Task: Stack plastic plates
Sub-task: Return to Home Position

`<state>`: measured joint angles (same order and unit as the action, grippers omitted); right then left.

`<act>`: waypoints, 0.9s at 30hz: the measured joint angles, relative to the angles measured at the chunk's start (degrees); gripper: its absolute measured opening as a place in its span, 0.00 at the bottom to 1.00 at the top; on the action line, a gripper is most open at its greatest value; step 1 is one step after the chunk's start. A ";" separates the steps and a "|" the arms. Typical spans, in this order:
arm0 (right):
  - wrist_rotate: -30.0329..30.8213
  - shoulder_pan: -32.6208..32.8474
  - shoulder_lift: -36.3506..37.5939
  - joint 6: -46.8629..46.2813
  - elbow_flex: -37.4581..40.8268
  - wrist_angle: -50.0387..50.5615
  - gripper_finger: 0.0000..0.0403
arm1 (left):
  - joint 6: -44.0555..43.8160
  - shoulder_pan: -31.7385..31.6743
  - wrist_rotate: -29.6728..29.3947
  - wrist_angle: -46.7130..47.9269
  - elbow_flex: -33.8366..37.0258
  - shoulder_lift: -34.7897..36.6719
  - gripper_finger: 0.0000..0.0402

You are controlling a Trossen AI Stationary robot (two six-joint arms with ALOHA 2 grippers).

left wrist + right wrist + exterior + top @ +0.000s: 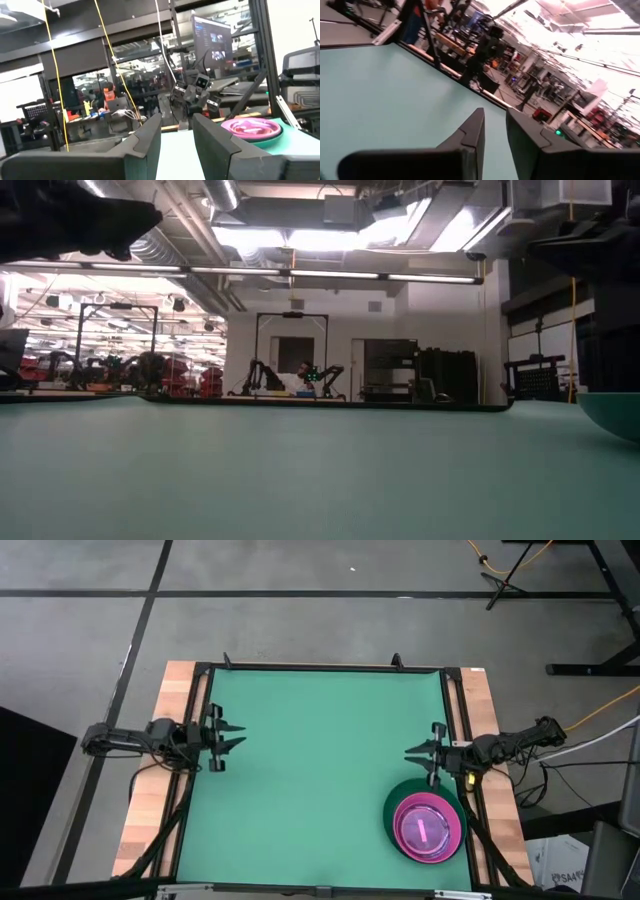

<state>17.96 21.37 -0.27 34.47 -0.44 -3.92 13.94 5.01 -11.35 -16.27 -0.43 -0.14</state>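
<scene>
The plates form one stack [425, 823] near the table's right near corner. A large dark green plate [395, 802] lies on the mat at the bottom, with hot pink and translucent pink plates [424, 829] nested on top. The other plates are hidden in the stack. In the left wrist view the stack [250, 128] shows far off, and in the low view only the green rim [610, 415] shows. My left gripper [238, 737] hovers open at the table's left edge. My right gripper [410, 752] hovers open at the right edge, just beyond the stack on its far side.
The green mat [310, 770] stretches bare between the two arms. A black frame [320, 668] runs round it, with wooden strips [150, 800] along both sides. Beyond the table stand room fittings and cables [610, 705].
</scene>
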 joint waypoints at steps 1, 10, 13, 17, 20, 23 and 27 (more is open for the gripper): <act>0.69 -0.02 0.00 0.00 0.03 -0.23 0.18 | -0.26 -0.16 0.02 0.20 0.00 0.00 0.27; 2.98 -0.02 0.00 4.51 0.03 -3.29 0.18 | -0.40 -1.43 0.09 0.26 0.00 -0.02 0.27; 5.57 -0.02 0.00 6.38 0.03 -2.73 0.18 | -0.43 -1.42 0.11 0.26 0.00 -0.02 0.27; 8.98 -0.46 0.00 8.77 0.03 -1.01 0.18 | -0.47 -1.42 0.11 0.26 0.00 -0.02 0.27; 8.53 -3.34 -0.02 9.30 0.03 -0.59 0.18 | -0.47 -1.42 0.09 0.28 0.00 0.00 0.27; 4.19 -8.56 -0.02 9.32 0.03 -0.42 0.18 | -0.47 -1.42 0.09 0.35 0.00 -0.02 0.27; -5.76 -17.22 -0.02 8.98 0.03 0.65 0.18 | -0.47 -1.42 0.08 0.35 0.00 0.00 0.27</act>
<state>12.20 4.15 -0.30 43.45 -0.40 -3.27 13.47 3.60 -11.27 -15.92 -0.43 -0.14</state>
